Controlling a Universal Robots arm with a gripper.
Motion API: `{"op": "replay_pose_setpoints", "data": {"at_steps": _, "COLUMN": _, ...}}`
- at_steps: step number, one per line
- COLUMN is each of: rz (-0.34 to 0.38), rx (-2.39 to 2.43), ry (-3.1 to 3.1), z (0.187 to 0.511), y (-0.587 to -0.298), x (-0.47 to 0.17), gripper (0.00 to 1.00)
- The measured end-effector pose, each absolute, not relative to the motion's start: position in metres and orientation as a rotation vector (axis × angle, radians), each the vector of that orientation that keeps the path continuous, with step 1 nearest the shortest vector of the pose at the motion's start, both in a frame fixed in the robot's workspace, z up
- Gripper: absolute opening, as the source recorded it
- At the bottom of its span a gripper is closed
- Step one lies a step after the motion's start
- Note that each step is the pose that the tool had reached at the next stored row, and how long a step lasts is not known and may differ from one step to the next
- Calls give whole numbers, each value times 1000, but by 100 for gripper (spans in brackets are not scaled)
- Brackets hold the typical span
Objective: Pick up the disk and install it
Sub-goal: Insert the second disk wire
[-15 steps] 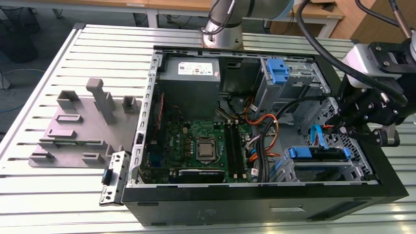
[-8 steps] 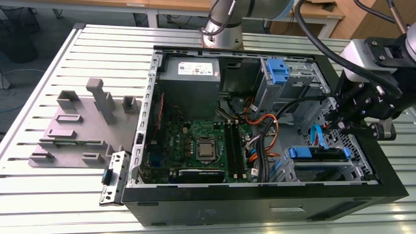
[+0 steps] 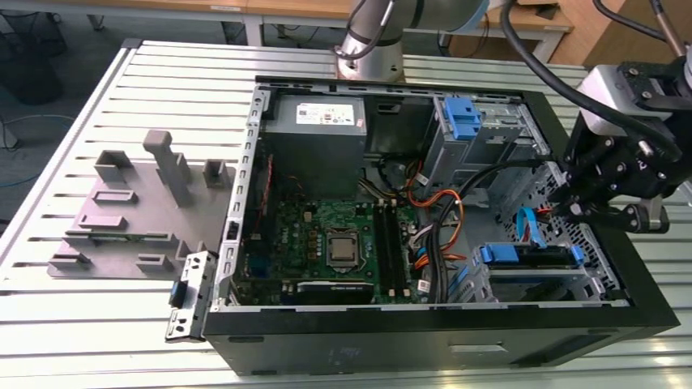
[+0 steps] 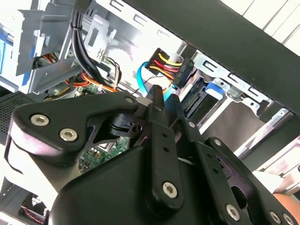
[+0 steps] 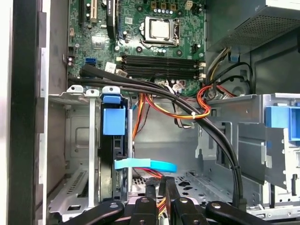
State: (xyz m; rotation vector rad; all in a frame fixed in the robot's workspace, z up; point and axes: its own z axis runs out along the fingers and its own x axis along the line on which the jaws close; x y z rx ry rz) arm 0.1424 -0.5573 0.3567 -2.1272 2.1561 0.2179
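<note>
Black computer case (image 3: 433,340) sits closest to us in the exterior view; our gripper (image 3: 576,212) hangs over its drive slots. In both wrist views our fingers (image 4: 161,110) are pinched together, holding the power cable. We think the disk (image 5: 114,154) already sits in its slot.

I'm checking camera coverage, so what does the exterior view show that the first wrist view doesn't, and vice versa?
Exterior view: the grey plastic fixture plate on the slatted metal table, beside the black computer case.
First wrist view: the light blue flat ribbon cable seen up close, near the pincer.
Both: the green motherboard, the blue-framed disk seated in its bay.
</note>
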Motion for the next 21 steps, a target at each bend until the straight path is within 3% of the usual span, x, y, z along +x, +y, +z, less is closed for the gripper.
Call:
{"op": "replay_pose_setpoints", "data": {"at_steps": 9, "rz": 200, "rx": -2138, "ry": 2168, "z": 357, "y": -557, "x": 143, "gripper": 24}}
{"op": "replay_pose_setpoints", "data": {"at_steps": 13, "rz": 198, "rx": -2139, "ry": 2168, "z": 357, "y": -557, "x": 143, "gripper": 36}}
{"op": "replay_pose_setpoints", "data": {"at_steps": 15, "rz": 198, "rx": -2139, "ry": 2169, "z": 357, "y": -557, "x": 143, "gripper": 48}}
{"op": "replay_pose_setpoints", "data": {"at_steps": 17, "rz": 197, "rx": -2139, "ry": 2169, "z": 357, "y": -557, "x": 143, "gripper": 48}}
{"op": "replay_pose_setpoints", "data": {"at_steps": 18, "rz": 197, "rx": -2139, "ry": 2169, "z": 357, "y": -556, "x": 143, "gripper": 54}}
{"op": "replay_pose_setpoints", "data": {"at_steps": 21, "rz": 197, "rx": -2139, "ry": 2169, "z": 357, "y": -555, "x": 145, "gripper": 54}}
